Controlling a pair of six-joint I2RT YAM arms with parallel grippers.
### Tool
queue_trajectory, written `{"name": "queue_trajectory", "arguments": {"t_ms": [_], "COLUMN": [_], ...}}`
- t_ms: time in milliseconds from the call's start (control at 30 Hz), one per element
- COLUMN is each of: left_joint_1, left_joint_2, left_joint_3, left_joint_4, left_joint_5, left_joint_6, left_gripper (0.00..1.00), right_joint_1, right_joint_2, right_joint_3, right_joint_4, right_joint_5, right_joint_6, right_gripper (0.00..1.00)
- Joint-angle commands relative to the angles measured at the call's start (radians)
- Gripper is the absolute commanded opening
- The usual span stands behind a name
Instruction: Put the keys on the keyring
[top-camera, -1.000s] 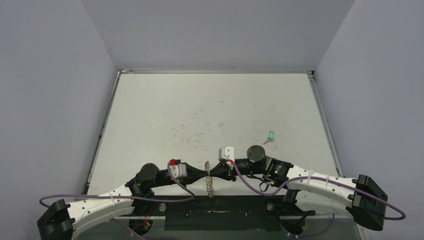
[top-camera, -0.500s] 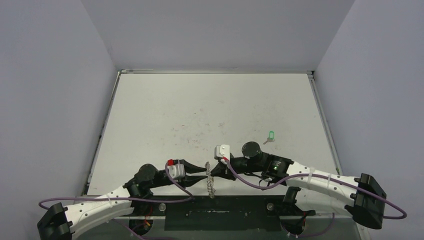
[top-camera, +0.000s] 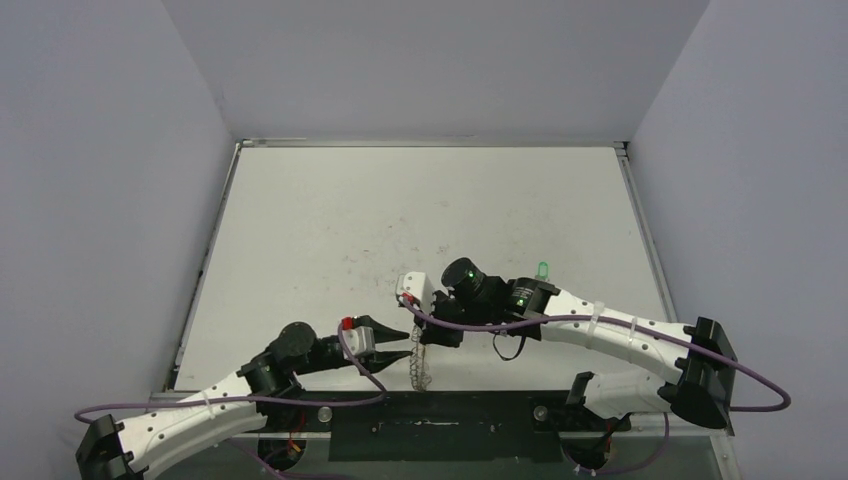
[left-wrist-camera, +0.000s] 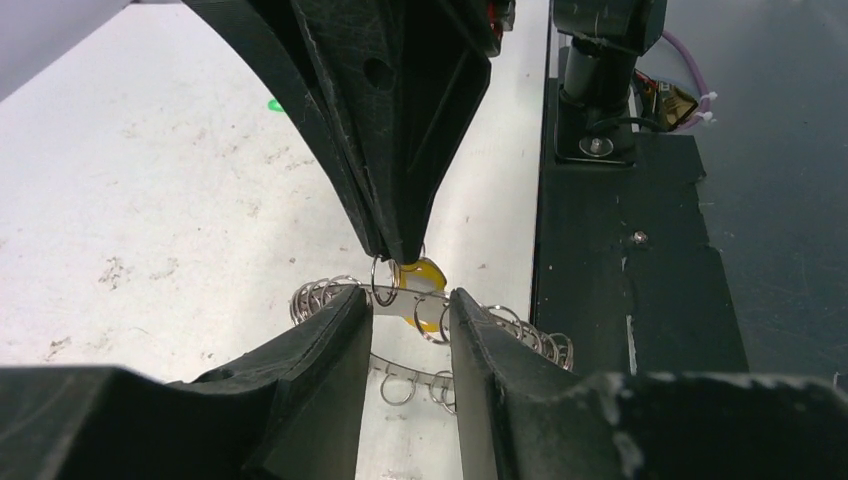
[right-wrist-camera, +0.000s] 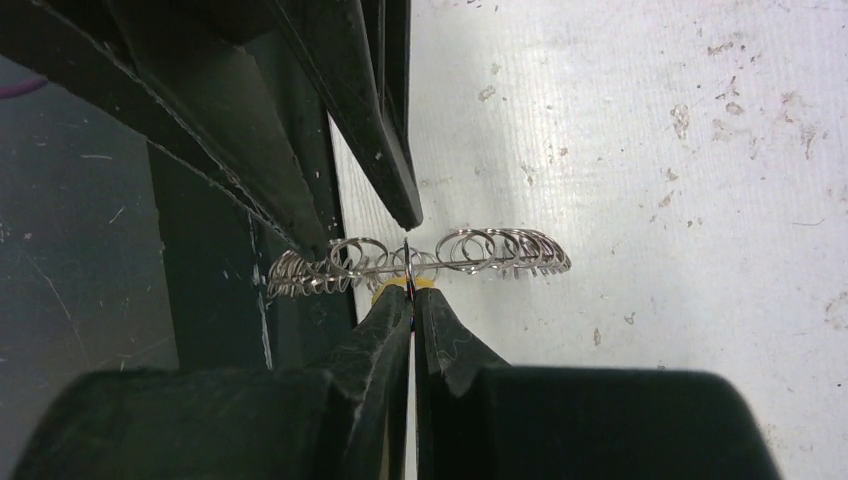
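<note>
The keyring hangs edge-on near the table's front edge, a silvery band fringed with wire loops. My right gripper is shut on one of those loops. The yellow key sits right at its fingertips; its yellow head peeks out beside them, and I cannot tell whether it is pinched too. My left gripper stands open just left of the keyring. Its fingers stop just short of the band. The green key lies on the table to the right, partly behind the right arm.
The scuffed white table is walled on three sides. A black base plate with both arm mounts runs along the near edge, just below the keyring. Purple cables loop along each arm.
My left gripper has opened and let go of the keyring. The right wrist has swung left and farther onto the table, still holding the keyring.
</note>
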Motion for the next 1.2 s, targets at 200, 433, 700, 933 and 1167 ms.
{"name": "queue_trajectory", "arguments": {"t_ms": [200, 433, 700, 933, 1167], "left_joint_1": [-0.005, -0.005, -0.005, -0.005, -0.005], "left_joint_2": [0.102, 0.132, 0.136, 0.08, 0.003], "left_joint_3": [0.074, 0.085, 0.096, 0.058, -0.05], "left_joint_4": [0.007, 0.006, -0.03, 0.02, 0.243], "left_joint_5": [-0.01, 0.003, 0.021, -0.018, -0.051], "left_joint_6": [0.02, 0.036, 0.044, 0.006, -0.086], "left_gripper": [0.32, 0.13, 0.0, 0.0, 0.0], "right_joint_1": [0.057, 0.067, 0.07, 0.055, -0.014], "right_joint_2": [0.065, 0.07, 0.068, -0.013, -0.158], "right_joint_3": [0.107, 0.111, 0.116, 0.012, -0.145], "right_joint_4": [-0.061, -0.06, -0.054, 0.08, 0.285], "right_joint_5": [0.038, 0.043, 0.07, 0.089, -0.029], "right_joint_6": [0.011, 0.007, 0.005, 0.01, 0.053], "right_gripper": [0.0, 0.0, 0.0, 0.18, 0.36]}}
